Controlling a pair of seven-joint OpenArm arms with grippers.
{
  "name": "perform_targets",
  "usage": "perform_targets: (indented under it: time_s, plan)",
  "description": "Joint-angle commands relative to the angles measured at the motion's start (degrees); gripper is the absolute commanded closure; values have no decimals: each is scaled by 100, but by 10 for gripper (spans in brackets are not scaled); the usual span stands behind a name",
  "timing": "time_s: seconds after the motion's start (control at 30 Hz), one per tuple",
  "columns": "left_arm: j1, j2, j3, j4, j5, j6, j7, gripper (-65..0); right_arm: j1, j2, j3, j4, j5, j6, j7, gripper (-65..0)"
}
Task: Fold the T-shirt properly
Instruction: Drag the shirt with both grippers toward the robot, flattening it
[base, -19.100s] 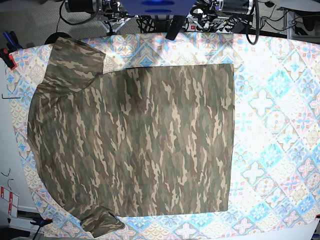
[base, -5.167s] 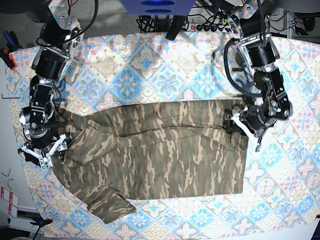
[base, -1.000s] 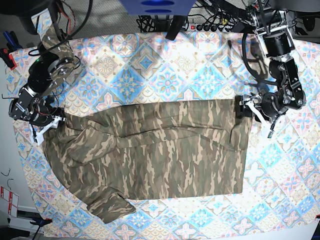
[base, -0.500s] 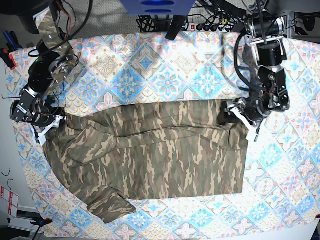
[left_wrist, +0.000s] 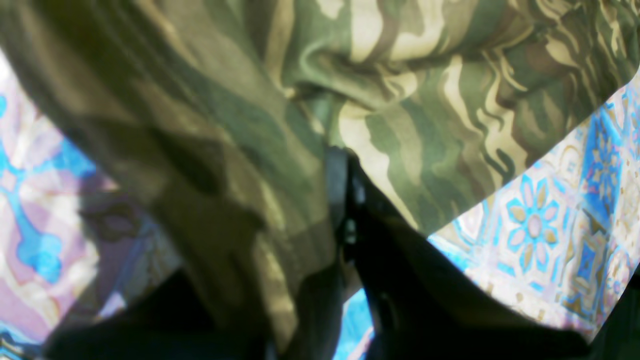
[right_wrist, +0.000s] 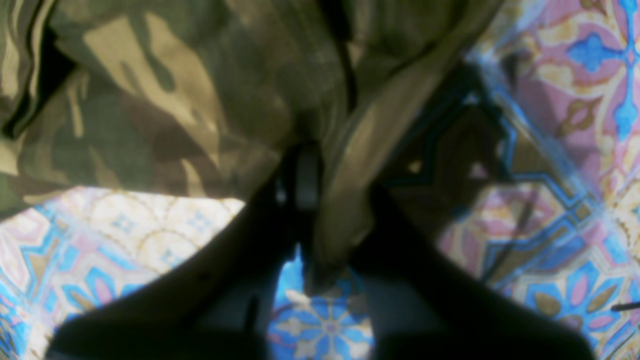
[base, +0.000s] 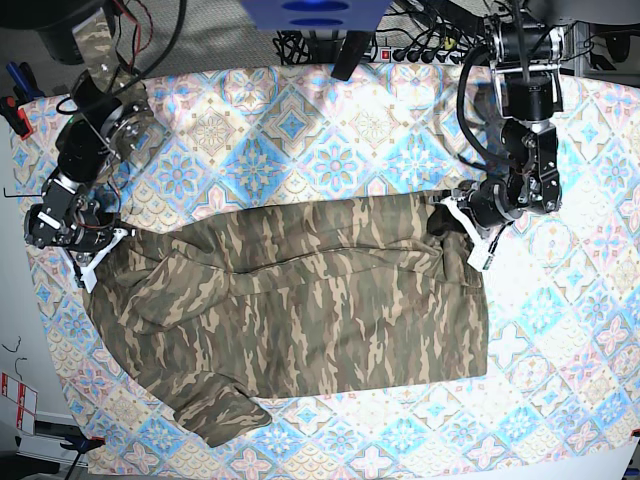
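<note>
On the patterned tablecloth lies the T-shirt, folded over into a wide camouflage band, 1 sleeve jutting from its near edge. At the shirt's far corner on the base view's right, the left gripper pinches a bunched fold, jaws narrow. At the opposite end of the shirt, the right gripper is clamped on the cloth edge, fabric draped between its dark fingers.
</note>
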Motion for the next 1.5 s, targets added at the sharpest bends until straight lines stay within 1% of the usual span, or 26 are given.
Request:
perform_targets:
  time_s: [0.0, 0.07, 0.13, 0.27, 0.37, 0.53, 0.6, 0.77, 0.87, 0.97, 1.1, 1.17, 1.37, 1.47]
  plan:
    - [164, -17, 44, 4, 236, -6, 342, -20, -31, 52, 55, 10, -133, 14, -179, -15]
    - [270, -35, 44, 21, 236, -6, 342, -20, -128, 87, 134, 10, -133, 14, -179, -15]
    - [401, -44, 53, 21, 236, -6, 342, -20, -198, 219, 204, 10, -124, 14, -187, -15]
    - [630, -53, 36, 21, 227, -6, 342, -18, -365, 377, 292, 28, -124, 14, -346, -15]
    - [771, -158, 36, 21, 227, -6, 325, -18, -576, 465, 503, 195, -124, 14, -346, -15]
    - [1008, -193, 27, 30, 218, -6, 316, -16, -1051, 465, 547, 626, -124, 14, -354, -15]
    - [1105, -290, 36, 100, 227, -6, 316, -16, -1200, 465, 547, 801, -124, 14, -363, -15]
    - [1791, -343, 27, 1111, 236, -6, 351, -18, -1657, 439, 556, 1320, -89, 14, -662, -15]
    - [2045, -431, 9, 1525, 236, -6, 589, -19, -1921, 430, 556, 1628, -89, 14, -820, -15]
    - [2195, -466, 9, 1569, 227, -6, 633, -19, -2150, 342, 609, 1918, -89, 14, -961, -15]
    - [2371, -518, 27, 1577, 227, -6, 633, -19, -2528, 219, 925, 2313, -89, 14, -1084, -15]
    - [2476, -642, 36, 1577, 227, -6, 633, -19, -2712, 219, 943, 2437, -89, 14, -1154, -15]
    - [2793, -765, 9, 1577, 227, -6, 615, -19, -2923, 149, 943, 2454, -89, 14, -1163, -15]
    - [2933, -773, 9, 1577, 227, -6, 369, -19, -2923, 149, 943, 2454, -89, 14, -1163, -15]
